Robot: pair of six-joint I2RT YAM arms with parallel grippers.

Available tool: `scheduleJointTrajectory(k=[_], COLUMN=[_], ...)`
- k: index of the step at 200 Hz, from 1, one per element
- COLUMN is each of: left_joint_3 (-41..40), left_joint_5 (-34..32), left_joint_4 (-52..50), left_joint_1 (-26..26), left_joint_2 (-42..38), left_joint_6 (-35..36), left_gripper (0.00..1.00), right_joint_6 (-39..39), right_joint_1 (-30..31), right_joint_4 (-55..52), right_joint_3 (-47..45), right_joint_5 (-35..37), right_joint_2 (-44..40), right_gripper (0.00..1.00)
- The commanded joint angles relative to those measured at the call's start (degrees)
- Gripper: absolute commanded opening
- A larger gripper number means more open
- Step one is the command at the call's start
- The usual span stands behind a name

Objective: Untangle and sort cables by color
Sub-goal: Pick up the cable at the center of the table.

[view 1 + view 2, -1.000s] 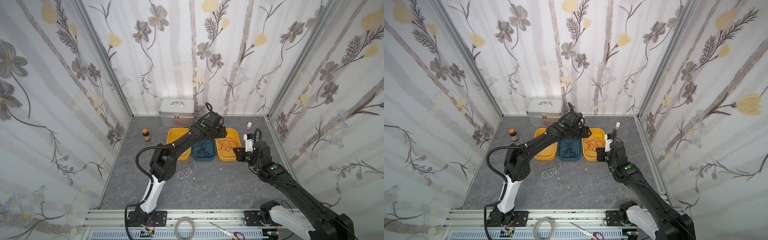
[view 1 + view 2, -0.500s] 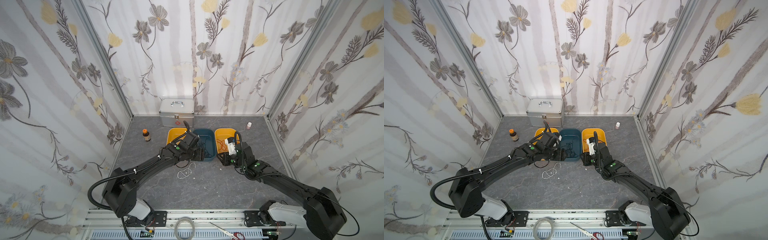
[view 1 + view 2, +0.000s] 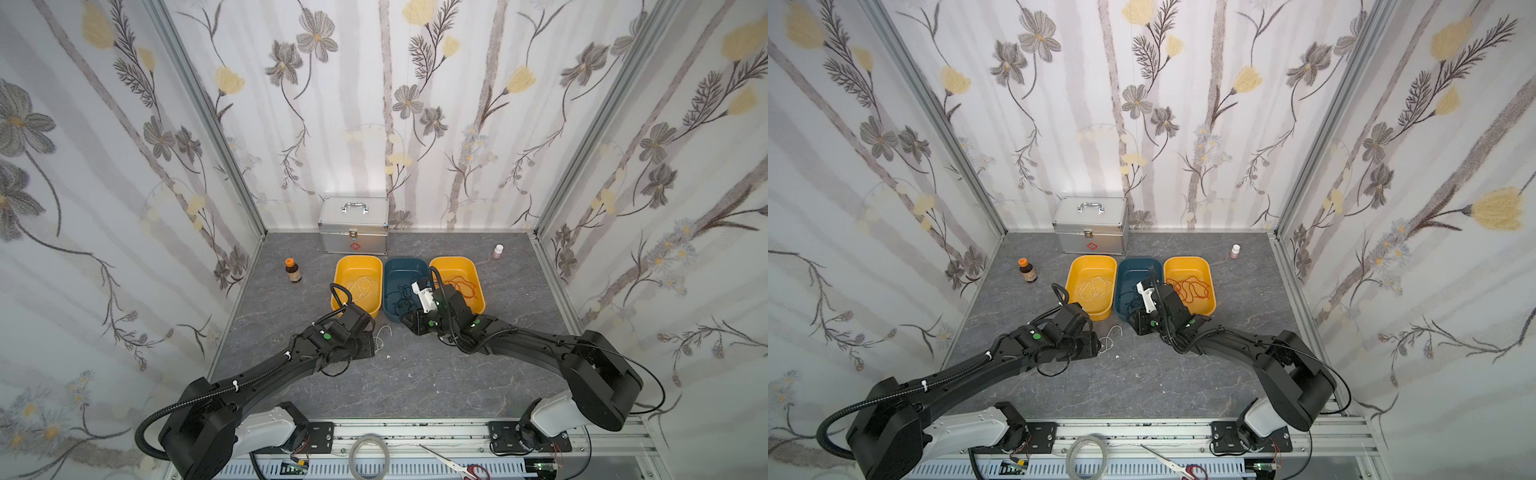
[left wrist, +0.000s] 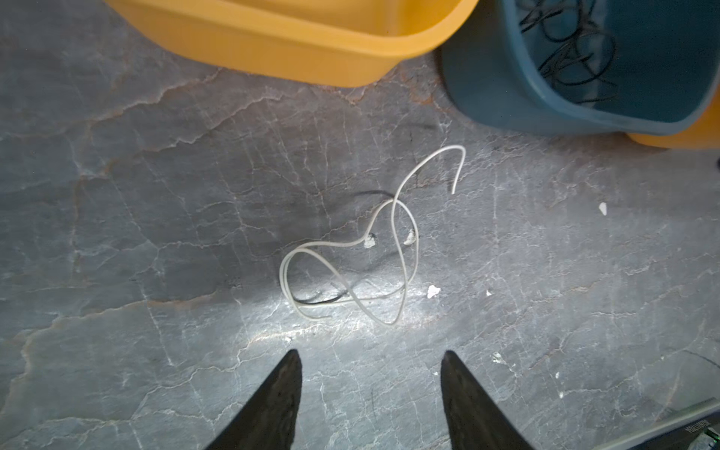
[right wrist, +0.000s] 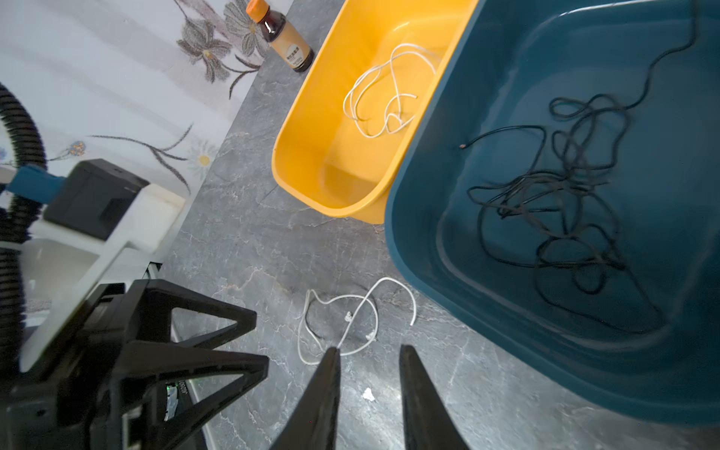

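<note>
You have three tubs: left yellow tub [image 3: 357, 264], right yellow tub [image 3: 457, 266], blue tub [image 3: 401, 270]. One loose white cable [image 4: 394, 230]. Two bottles: brown bottle [image 3: 293, 272], small bottle [image 3: 498, 250]. One metal case [image 3: 354, 226], one tape ring [image 3: 369, 437], one pair of scissors [image 3: 440, 456]. Tubbed cables [image 5: 576, 183] too tangled to count

Top views bright, even, sharp. Left wrist view: glare patch on the tabletop [image 4: 253, 335], dim corners. Right wrist view: soft edges.

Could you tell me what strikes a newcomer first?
In a row stand a yellow plastic tub holding white cables, a blue tub holding black cables and a second yellow tub holding red cables. In front, a loose white cable lies on the grey table, left gripper and right gripper open nearby.
</note>
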Motion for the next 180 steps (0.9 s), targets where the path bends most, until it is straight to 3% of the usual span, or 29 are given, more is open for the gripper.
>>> scheduleJointTrajectory(k=[1,86,156,180], left_joint_3=[-1.0,0.1,1.6,1.5], left_joint_5=[-0.2,2.8,0.4,-0.3], left_joint_4=[4.3,12.5,9.4,7.7], left_joint_1=[0.1,1.0,1.3,1.8], left_joint_2=[1.6,12.5,10.9,8.5], left_joint_6=[-2.0,-1.7,-0.4,0.1], left_gripper=[0.58,0.44,0.00,0.00], right_joint_6=[0.5,0.7,0.7,0.7], right_joint_1=[0.8,1.1,1.2,1.2], right_joint_4=[3.4,3.6,3.6,3.5], right_joint_3=[1.0,-0.1,0.4,0.4], right_joint_5=[-1.0,-0.6,-0.9,-0.9], right_joint_2=[1.1,2.1,3.1,3.1], right_gripper=[0.29,0.28,0.27,0.27])
